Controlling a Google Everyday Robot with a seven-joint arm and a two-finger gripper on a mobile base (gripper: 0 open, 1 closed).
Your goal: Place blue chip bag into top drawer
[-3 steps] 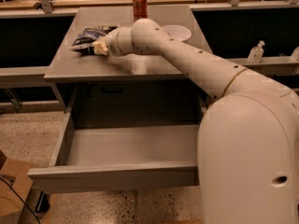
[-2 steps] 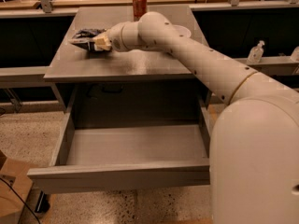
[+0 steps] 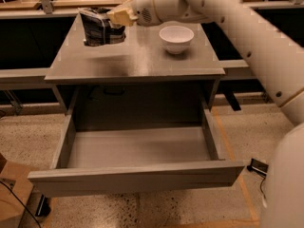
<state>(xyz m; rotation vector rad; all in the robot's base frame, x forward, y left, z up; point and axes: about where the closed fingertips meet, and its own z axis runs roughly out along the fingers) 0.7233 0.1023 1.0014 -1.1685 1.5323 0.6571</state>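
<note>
Above the grey table [image 3: 142, 63], the gripper [image 3: 117, 18] pinches the blue chip bag [image 3: 97, 30] by its right edge.

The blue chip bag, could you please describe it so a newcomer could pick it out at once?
Find the grey table above the open top drawer. Over its back left corner, the gripper holds the blue chip bag. It is dark and crinkly, unlike the smooth white bowl beside it.

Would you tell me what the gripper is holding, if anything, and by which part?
The gripper holds the blue chip bag by its upper right corner as seen here, jaws shut on it, above the table.
</note>
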